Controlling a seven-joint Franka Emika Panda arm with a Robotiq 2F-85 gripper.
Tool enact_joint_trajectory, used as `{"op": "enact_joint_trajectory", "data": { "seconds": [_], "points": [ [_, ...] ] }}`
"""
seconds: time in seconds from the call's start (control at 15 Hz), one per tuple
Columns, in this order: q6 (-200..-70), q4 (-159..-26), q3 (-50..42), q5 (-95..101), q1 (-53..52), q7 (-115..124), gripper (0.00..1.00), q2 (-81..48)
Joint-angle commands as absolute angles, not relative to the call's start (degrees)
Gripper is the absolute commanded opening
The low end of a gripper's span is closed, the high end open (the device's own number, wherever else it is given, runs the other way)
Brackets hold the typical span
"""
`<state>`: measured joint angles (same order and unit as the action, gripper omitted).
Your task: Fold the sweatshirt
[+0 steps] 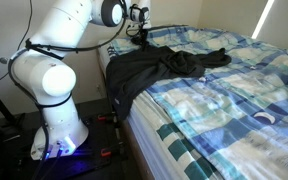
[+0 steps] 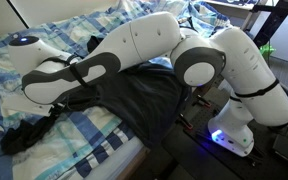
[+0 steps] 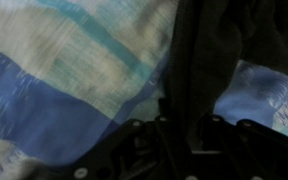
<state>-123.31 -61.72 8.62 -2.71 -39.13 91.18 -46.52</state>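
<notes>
The black sweatshirt lies rumpled on the near corner of the bed and hangs over its edge. It shows in both exterior views, spread under my arm, with a sleeve trailing toward the foot. My gripper is low over the garment's far end. In the wrist view a strip of the dark fabric runs up between the fingers, which are still closing on it. The fingertips are dark and hard to separate from the cloth.
The blue-and-white patchwork bedspread covers the bed, and it also shows in the wrist view. The robot base stands on the floor beside the bed edge. A wall is behind the bed.
</notes>
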Motion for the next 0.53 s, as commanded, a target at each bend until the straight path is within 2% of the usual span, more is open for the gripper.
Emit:
{"op": "enact_joint_trajectory", "data": {
  "seconds": [0.0,0.47],
  "points": [
    [-123.2,-60.8,6.7,-0.5,-41.1,94.9,0.01,-45.8],
    [-123.4,-62.8,3.9,3.2,-43.6,100.6,0.02,-43.4]
  ]
}}
